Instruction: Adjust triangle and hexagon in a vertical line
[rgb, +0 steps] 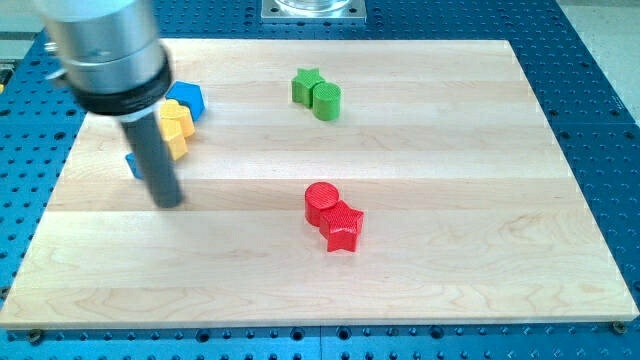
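Camera view: my tip (168, 200) rests on the board near its left edge, holding nothing, just below the blue triangle (133, 165), largely hidden behind the rod. The blue hexagon (187, 98) sits toward the top-left corner, against yellow blocks (177, 128). A careless push could drag those along.

Our arm shows as a broad cylinder of blurred, brushed silver-grey metal, ringed at its base by a wider black collar. Below the collar our tool narrows to a straight, dark grey rod with a faintly glossy side. Its round end, my tip (168, 203), is cut flat. We can make out no cables, screws or markings on us.
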